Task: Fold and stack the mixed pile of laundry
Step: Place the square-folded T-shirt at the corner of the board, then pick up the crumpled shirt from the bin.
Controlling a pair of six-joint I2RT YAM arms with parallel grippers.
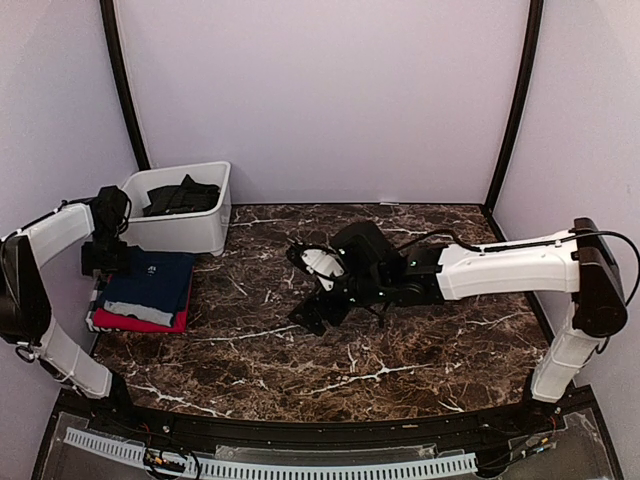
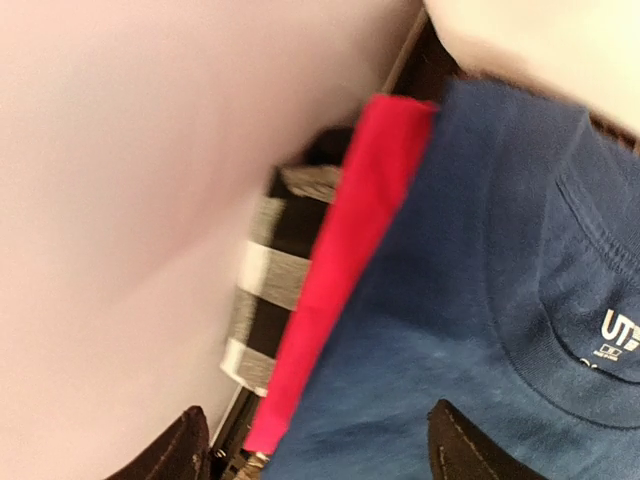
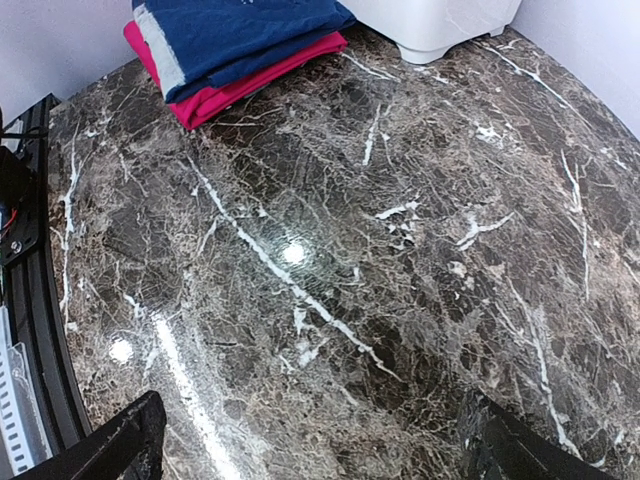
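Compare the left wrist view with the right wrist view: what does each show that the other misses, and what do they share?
Only the left wrist view: the white printed label inside the neckline of the navy T-shirt, seen close up. Only the right wrist view: the wide marble tabletop. Both: the folded navy T-shirt lying on top of the red T-shirt.

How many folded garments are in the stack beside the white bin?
2 plainly: navy T-shirt on top, red T-shirt beneath. A striped layer under them may be a third.
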